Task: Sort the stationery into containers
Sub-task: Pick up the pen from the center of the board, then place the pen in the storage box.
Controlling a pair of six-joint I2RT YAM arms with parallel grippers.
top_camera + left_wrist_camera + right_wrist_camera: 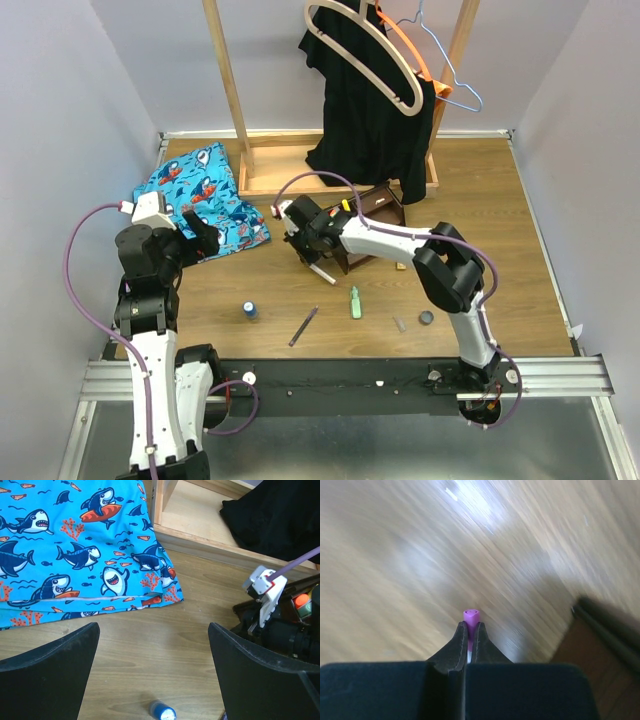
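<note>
My right gripper (pixel 306 246) (pixel 471 626) is shut on a pink marker (pixel 471 614), low over the table just left of the dark brown organizer (pixel 376 214). The marker's white body (pixel 322 273) slants out below the fingers. An orange marker (pixel 301 600) stands in an organizer slot. On the table lie a small blue bottle (pixel 249 310) (pixel 162 712), a thin purple pen (pixel 303 326), a pale green marker (pixel 355 302), a tan eraser (pixel 401 324) and a dark round disc (pixel 426 318). My left gripper (pixel 205 235) (pixel 152 670) hangs wide open and empty beyond the bottle.
A blue shark-patterned cloth (pixel 200 195) (pixel 75 545) lies at the back left. Behind the organizer stands a light wooden rack base (pixel 300 165) with a black garment (pixel 370 110) and hangers above it. Walls close in the table on three sides.
</note>
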